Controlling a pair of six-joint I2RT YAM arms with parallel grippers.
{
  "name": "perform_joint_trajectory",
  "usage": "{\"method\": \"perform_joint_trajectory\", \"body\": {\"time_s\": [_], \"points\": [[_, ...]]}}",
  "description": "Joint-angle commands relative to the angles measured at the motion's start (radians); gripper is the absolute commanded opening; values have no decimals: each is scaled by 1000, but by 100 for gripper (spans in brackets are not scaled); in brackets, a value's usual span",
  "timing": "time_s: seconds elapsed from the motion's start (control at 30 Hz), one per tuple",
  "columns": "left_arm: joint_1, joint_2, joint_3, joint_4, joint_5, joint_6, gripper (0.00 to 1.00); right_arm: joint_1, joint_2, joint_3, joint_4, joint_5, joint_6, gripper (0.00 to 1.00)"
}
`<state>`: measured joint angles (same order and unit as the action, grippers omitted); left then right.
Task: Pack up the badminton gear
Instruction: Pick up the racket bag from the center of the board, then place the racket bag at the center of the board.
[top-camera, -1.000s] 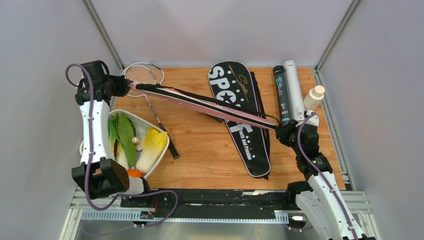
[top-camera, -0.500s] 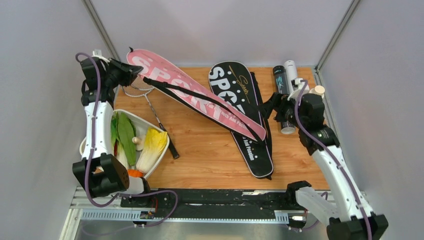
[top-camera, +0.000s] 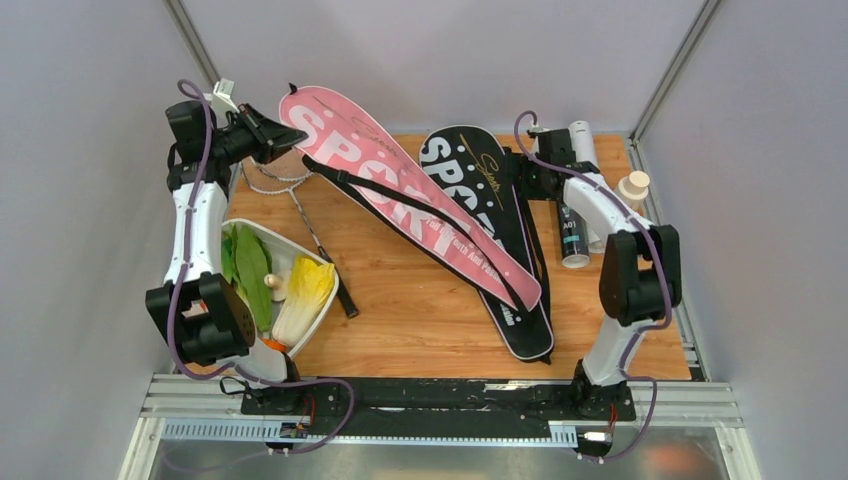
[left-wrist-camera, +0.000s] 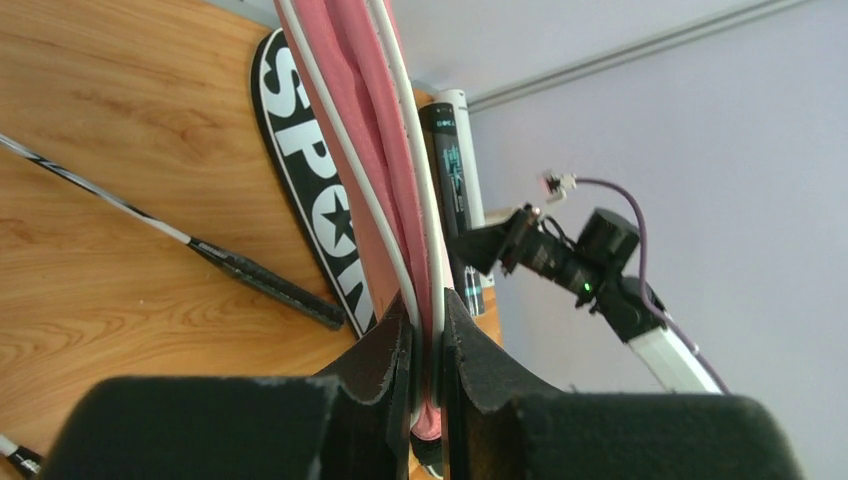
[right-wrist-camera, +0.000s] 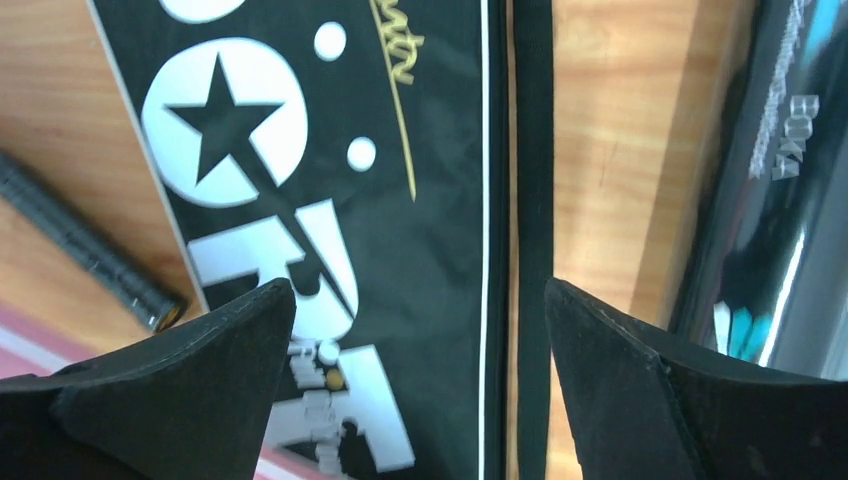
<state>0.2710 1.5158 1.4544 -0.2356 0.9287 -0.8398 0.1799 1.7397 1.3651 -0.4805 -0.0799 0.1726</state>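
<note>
My left gripper (top-camera: 283, 141) is shut on the top rim of the pink "SPORT" bag (top-camera: 400, 200), holding that end raised at the back left. The bag's narrow end rests across the black "SPORT" bag (top-camera: 478, 215). In the left wrist view the pink bag's (left-wrist-camera: 370, 120) white-piped edge is pinched between the fingers of that gripper (left-wrist-camera: 428, 320). My right gripper (top-camera: 518, 178) hangs open over the black bag (right-wrist-camera: 330, 200), nothing between its fingers (right-wrist-camera: 250, 330). A silver racket (top-camera: 300, 212) lies under the pink bag. A black tube (top-camera: 570, 232) and a white tube (top-camera: 583, 140) lie at the back right.
A white tray (top-camera: 320, 262) of vegetables sits at the front left by the racket's handle (top-camera: 343, 303). A small white bottle with a tan cap (top-camera: 630, 190) stands beside the tubes near the right edge. A dark grip (right-wrist-camera: 80, 245) and the black bag's strap (right-wrist-camera: 530, 200) show under my right gripper.
My right gripper let go of the pink bag's narrow end, opened and swung back over the black bag. The left gripper lifted and turned its end; the bag now leans across the black bag.
</note>
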Motion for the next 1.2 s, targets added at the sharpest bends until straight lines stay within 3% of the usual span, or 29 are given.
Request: {"method": "perform_joint_trajectory", "body": {"time_s": [0.0,0.27,0.4,0.47,0.57,0.63,0.67,0.97,1.17], "points": [[-9,32,87,-16,181,100,0,-27,158,164,-23,-22,-73,98],[-9,121,161,-72,217,169,0,-55,391,286,-78,-110,-139,97],[-19,157,186,-112,202,207,0,-58,436,287,-80,-188,-145,86],[-36,174,206,-161,182,253,0,-59,448,290,-80,-195,-143,71],[-66,205,231,-212,146,292,0,-58,444,299,-78,-174,-129,26],[-83,215,238,-213,118,292,0,-57,419,309,-76,-174,-123,5],[-97,221,244,-214,109,292,0,-57,399,316,-75,-175,-120,0],[-187,309,373,-347,87,382,0,-58,61,348,-69,-58,-45,0],[-210,349,421,-410,69,449,0,-57,-87,313,-63,-89,-27,0]]}}
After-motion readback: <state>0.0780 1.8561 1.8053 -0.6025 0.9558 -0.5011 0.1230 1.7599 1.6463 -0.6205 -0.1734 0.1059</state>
